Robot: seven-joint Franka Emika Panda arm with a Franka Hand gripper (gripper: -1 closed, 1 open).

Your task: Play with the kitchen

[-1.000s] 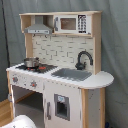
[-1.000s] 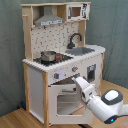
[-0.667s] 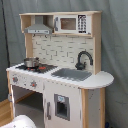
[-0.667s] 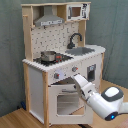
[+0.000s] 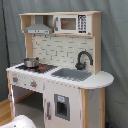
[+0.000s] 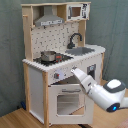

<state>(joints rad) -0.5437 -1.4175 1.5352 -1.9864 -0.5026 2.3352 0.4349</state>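
at the front panel of the tall white and light-wood toy kitchen (image 6: 60, 65), my white gripper (image 6: 75, 71) pointed up-left, tip near the knob strip (image 6: 64, 75) above the oven door (image 6: 67, 100); i could not tell its opening.

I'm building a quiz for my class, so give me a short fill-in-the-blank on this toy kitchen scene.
1. On the hob sits a small metal ____.
2. The faucet beside the sink is coloured ____.
3. The microwave sits on the top shelf beside the range ____.
4. In the second exterior view, the arm reaches toward the kitchen's ____ panel.

Missing words: pot; black; hood; knob
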